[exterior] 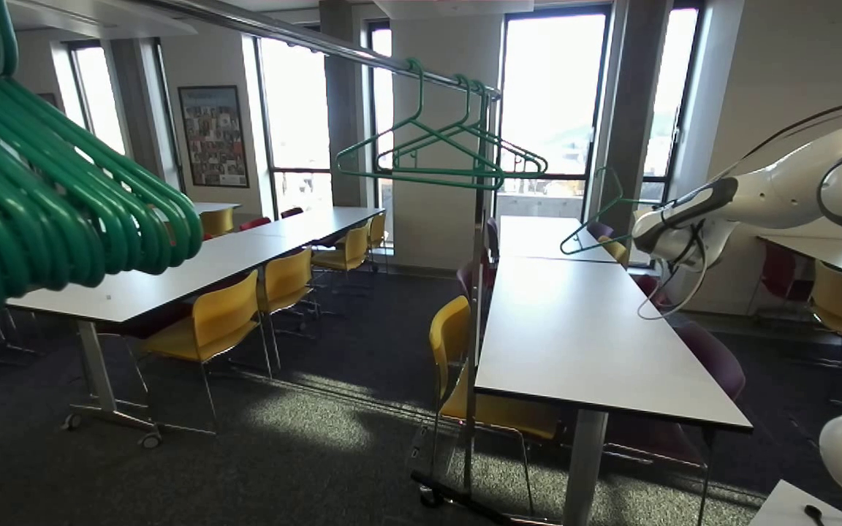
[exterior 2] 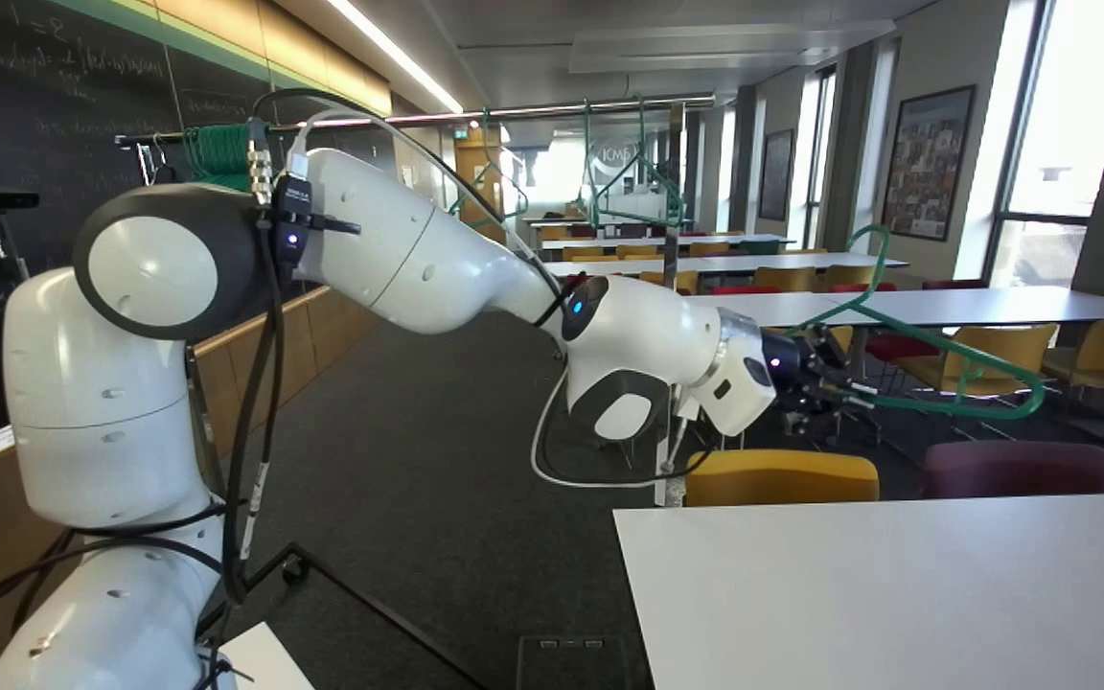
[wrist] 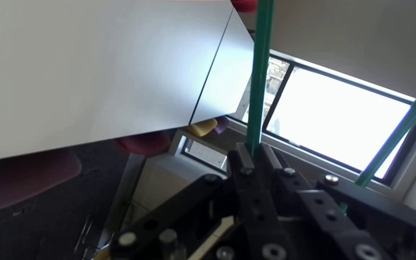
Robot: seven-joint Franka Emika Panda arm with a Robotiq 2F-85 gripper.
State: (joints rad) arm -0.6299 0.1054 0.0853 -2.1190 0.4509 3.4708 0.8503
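Note:
My gripper (wrist: 258, 153) is shut on one bar of a green plastic hanger (wrist: 261, 79). The bar runs straight out from between the fingertips in the wrist view. In an exterior view the gripper (exterior 2: 854, 388) holds the hanger (exterior 2: 954, 409) out in the air, tilted, hook upward, away from the rail. The held hanger (exterior: 590, 222) also shows beyond the arm in an exterior view, where the fingers are hidden. A few similar green hangers (exterior: 421, 179) hang near the end of a metal rail (exterior: 319, 45). A dense bunch of green hangers (exterior: 63, 190) hangs farther along it.
The rack's upright post (exterior: 477, 292) stands beside a long white table (exterior: 574, 329), below the held hanger. A yellow chair (exterior 2: 782, 477) and a purple chair (exterior 2: 1017, 468) stand at this table. The rack's black base (exterior 2: 379, 613) lies on the floor. Cables hang from the arm.

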